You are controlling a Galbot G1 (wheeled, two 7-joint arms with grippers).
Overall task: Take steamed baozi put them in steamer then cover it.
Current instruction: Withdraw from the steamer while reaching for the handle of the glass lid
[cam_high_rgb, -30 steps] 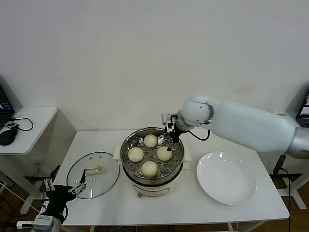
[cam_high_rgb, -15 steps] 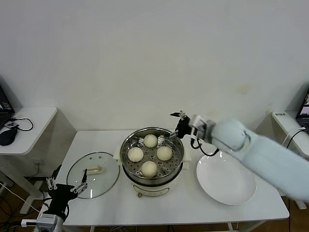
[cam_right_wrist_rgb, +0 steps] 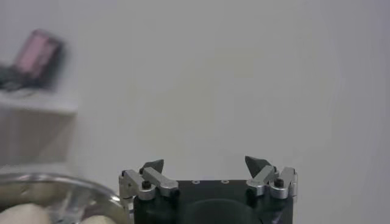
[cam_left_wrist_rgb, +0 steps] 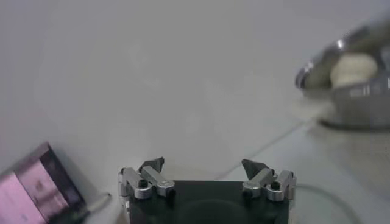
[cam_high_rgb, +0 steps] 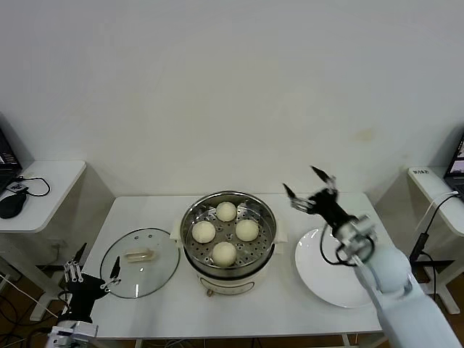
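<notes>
At the far left of the head view, a small side table [cam_high_rgb: 43, 181] stands apart from the main table [cam_high_rgb: 145, 304], with a dark mouse [cam_high_rgb: 11, 205] on it. Low in the left corner, the left gripper [cam_high_rgb: 93, 274] waits at the front edge of the main table, its fingers spread and holding nothing. Just right of it, the cover [cam_high_rgb: 140, 252] lies flat on the table, handle up, beside the steamer [cam_high_rgb: 228, 243] and not on it. The steamer stands in the middle of the frame, uncovered, and all four steamed baozi [cam_high_rgb: 225, 253] sit on its perforated tray, near each other. Right of the steamer, a white plate [cam_high_rgb: 326, 286] lies on the table. Above the plate's far edge, the right gripper [cam_high_rgb: 312, 190] is raised in the air, its fingers spread wide, touching nothing. The right wrist view shows the steamer's rim [cam_right_wrist_rgb: 55, 185] in its lower left corner.
</notes>
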